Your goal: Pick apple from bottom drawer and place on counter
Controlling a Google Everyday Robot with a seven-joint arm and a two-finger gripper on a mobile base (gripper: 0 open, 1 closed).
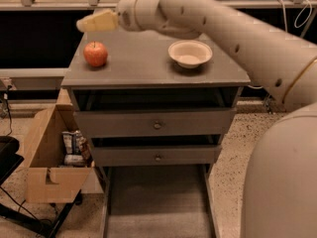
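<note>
The red apple [95, 53] stands upright on the grey counter [143, 63], near its front left corner. My gripper [91, 23] hangs in the air above and slightly behind the apple, clear of it, with nothing in it. The bottom drawer [156, 202] is pulled out at the foot of the cabinet, and its flat floor is bare.
A pale bowl [190, 53] sits on the right half of the counter. Two shallower drawers with round knobs [157, 125] are closed. A cardboard box [49, 157] with packets stands on the floor to the left of the cabinet. My arm [237, 38] crosses the upper right.
</note>
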